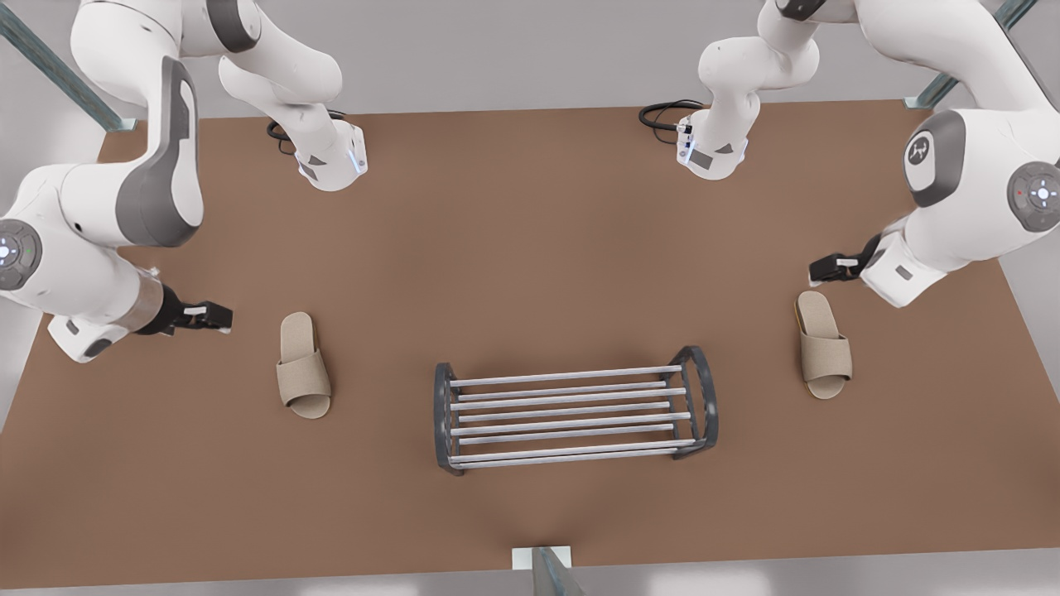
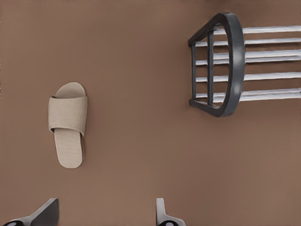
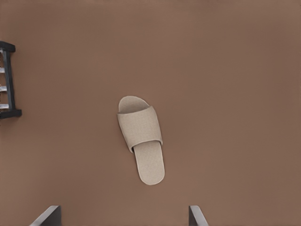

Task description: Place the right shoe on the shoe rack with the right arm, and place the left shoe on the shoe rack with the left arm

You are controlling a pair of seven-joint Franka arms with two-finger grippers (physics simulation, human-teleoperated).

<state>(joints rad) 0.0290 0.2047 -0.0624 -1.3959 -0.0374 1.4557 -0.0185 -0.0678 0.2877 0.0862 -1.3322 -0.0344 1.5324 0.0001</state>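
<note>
Presently: left gripper (image 1: 831,268), jaws spread and holding nothing, hovered near the heel of the left shoe (image 1: 822,343), by the table's (image 1: 530,207) edge at the front view's right. Right gripper (image 1: 209,316), likewise released, hovered beside the right shoe (image 1: 303,364) toward the opposite edge. Shoe rack (image 1: 571,407) stood between both shoes, well apart from each.

Beige slippers (image 1: 305,366) (ribbed straps), silver-barred rack (image 1: 571,407).
</note>
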